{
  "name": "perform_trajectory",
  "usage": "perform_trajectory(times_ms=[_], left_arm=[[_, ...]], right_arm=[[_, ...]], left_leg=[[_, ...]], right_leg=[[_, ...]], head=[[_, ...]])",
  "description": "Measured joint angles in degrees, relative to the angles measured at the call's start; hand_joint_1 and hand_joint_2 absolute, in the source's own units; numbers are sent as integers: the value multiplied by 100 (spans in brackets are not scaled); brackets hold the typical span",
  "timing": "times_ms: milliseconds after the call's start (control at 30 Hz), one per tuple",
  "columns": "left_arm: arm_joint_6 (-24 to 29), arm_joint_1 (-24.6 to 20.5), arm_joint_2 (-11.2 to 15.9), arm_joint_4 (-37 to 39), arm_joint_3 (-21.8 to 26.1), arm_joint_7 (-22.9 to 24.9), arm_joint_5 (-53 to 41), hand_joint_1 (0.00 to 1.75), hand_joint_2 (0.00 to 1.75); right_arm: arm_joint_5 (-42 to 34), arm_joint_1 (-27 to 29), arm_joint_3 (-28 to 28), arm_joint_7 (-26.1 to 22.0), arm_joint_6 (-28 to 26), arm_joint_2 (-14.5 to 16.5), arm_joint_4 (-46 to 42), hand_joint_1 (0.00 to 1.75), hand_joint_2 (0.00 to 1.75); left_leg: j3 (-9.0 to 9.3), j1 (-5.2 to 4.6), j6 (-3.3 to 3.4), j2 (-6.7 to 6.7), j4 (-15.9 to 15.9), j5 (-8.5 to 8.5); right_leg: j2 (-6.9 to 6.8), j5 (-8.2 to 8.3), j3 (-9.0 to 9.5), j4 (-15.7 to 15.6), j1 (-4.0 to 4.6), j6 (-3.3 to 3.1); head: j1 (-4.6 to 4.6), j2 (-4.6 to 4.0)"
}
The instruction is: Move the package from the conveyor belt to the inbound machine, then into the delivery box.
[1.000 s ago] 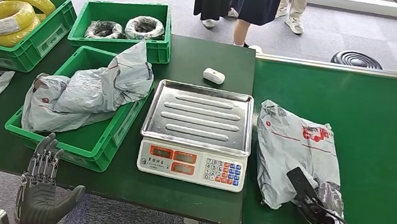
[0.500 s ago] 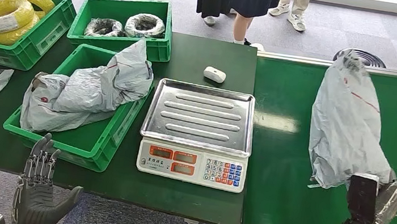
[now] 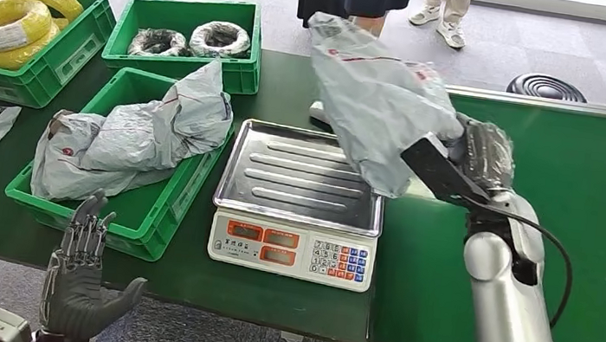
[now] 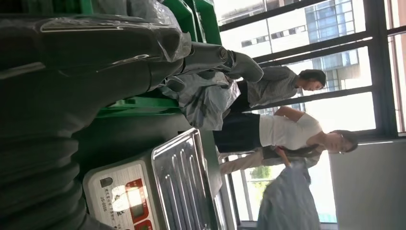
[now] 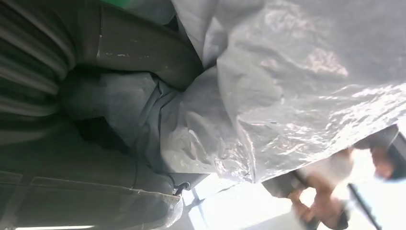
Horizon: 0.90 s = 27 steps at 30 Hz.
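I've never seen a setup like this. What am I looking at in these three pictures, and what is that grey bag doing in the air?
This is a humanoid robot with two silver arms. The wide picture is from its head; the other two come from cameras at its wrists, turned sideways. Its right hand holds a grey package above the scale, beside the green conveyor belt. Its left hand hangs open and holds nothing, below the table edge. A green bin already holds other grey packages.

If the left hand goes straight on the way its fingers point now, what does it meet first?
Probably the near wall of the green crate holding grey bags: the left hand hangs below the table edge, fingers pointing up toward it. Depth is unclear, so it may pass in front.
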Motion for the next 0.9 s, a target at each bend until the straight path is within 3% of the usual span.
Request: perform_trajectory(times_ms=[233, 300, 367, 433, 667, 900], left_arm=[[-188, -405, 18, 176, -83, 198, -27, 0, 175], [-191, -488, 18, 205, -91, 262, -29, 0, 175], [-185, -542, 16, 221, -90, 305, -33, 0, 175], [-173, -562, 16, 225, -87, 331, -37, 0, 175], [8, -526, 18, 194, -76, 385, -58, 0, 175], [478, -583, 26, 108, -48, 432, -437, 0, 175]], right_arm=[[-53, -684, 799, 24, 833, 663, 1293, 172, 175], [-41, -781, 980, 25, 963, 804, 1657, 106, 175], [-22, -873, 1136, 55, 1066, 922, 1973, 22, 175], [22, -954, 1257, 129, 1125, 1010, 2214, 0, 175], [-179, -1041, 1396, 98, 1053, 1145, 2516, 0, 175], [-1898, -659, 1012, -866, 1226, 1136, 1784, 0, 175]], left_leg=[[-11, 3, 0, -5, 0, 0], [-14, 2, 0, -4, 0, 0], [-16, 2, 0, -5, 1, 0], [-17, 2, 0, -6, 1, 0], [-18, 2, 0, -16, 1, 0], [-18, 2, 0, -18, 2, 0]], right_leg=[[-4, -1, -9, 1, 4, -1], [-4, -1, -12, 1, 3, -1], [-5, -1, -14, 1, 3, -1], [-5, -1, -15, 1, 3, -1], [-6, -1, -18, 1, 3, -1], [-8, -1, -20, 0, 3, -1]], head=[[2, 0], [2, 0], [2, 0], [2, 0], [2, 0], [3, 0]])
